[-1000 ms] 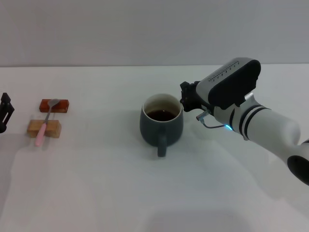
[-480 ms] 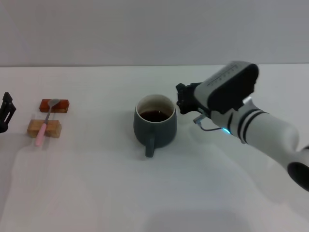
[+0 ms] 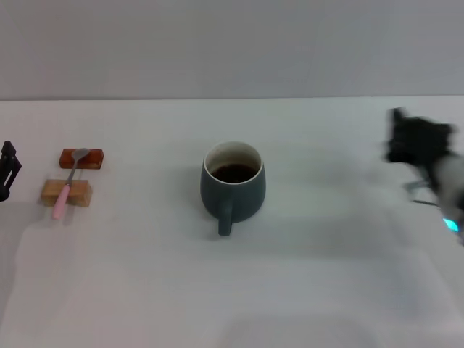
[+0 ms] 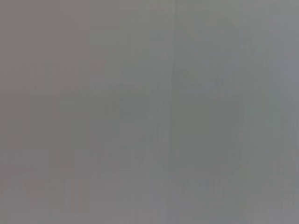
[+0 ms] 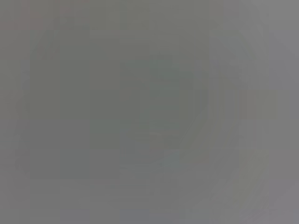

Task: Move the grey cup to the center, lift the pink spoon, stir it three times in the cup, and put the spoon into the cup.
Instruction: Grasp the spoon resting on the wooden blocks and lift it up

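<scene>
The grey cup (image 3: 233, 185) stands upright near the middle of the white table (image 3: 239, 290) in the head view, handle toward me, with dark liquid inside. The pink spoon (image 3: 67, 185) lies at the far left across a tan wooden block (image 3: 66, 193) and a reddish-brown block (image 3: 81, 158). My right gripper (image 3: 406, 141) is far off to the right of the cup, blurred, clear of it. My left gripper (image 3: 6, 170) sits at the left edge, beside the blocks. Both wrist views show only flat grey.
A plain grey wall runs behind the table's far edge.
My right gripper pushed the cup a little leftward, then let it stand and pulled away fast to the right edge. The spoon and left arm have not moved.
</scene>
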You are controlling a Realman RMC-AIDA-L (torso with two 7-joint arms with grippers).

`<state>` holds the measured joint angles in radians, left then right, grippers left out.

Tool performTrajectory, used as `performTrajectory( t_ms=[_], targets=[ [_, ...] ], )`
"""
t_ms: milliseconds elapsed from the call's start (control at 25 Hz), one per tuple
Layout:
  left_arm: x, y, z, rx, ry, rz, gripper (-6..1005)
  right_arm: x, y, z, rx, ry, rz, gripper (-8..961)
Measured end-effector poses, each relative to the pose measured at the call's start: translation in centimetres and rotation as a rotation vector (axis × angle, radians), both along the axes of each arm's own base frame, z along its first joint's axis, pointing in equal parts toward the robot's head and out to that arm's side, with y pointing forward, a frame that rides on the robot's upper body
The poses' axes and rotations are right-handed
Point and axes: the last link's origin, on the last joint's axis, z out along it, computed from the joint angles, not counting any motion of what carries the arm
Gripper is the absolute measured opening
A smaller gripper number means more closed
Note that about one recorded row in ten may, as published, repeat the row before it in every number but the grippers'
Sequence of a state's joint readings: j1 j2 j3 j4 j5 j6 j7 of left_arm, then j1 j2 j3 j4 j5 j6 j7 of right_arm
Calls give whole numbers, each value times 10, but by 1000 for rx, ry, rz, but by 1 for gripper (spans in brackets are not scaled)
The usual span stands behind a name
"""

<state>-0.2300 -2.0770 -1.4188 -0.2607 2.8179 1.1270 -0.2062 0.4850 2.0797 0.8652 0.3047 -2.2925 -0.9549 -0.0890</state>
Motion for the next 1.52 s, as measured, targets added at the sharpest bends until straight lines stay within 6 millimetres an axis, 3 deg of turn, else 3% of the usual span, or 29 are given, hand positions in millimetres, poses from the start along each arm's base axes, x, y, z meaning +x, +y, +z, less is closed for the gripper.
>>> performTrajectory(
  t_ms=[40,160,200,240,400,600,960,1520],
  targets=[
    [0,0,0,0,0,0,834,0,0,0,0,0,0,0],
    [-1,-2,0,-1,1,3,834,14,-35,24,168,34,54,0],
    [-1,-3,-1,-5,2,3,834,21,-57,38,265,49,80,0],
    [-1,-3,-1,-5,2,3,834,21,-57,38,265,49,80,0],
    [2,-8,-10,-49,9,-23,833,44,-98,63,432,62,35,-1],
    [9,-22,-19,-80,18,-79,833,68,-116,71,489,73,-86,-1],
    [13,-50,-38,-168,-37,-119,833,81,-115,65,444,78,-175,-1],
    [8,-38,-52,-250,-12,-53,834,81,-109,64,427,80,-180,0]
  ],
)
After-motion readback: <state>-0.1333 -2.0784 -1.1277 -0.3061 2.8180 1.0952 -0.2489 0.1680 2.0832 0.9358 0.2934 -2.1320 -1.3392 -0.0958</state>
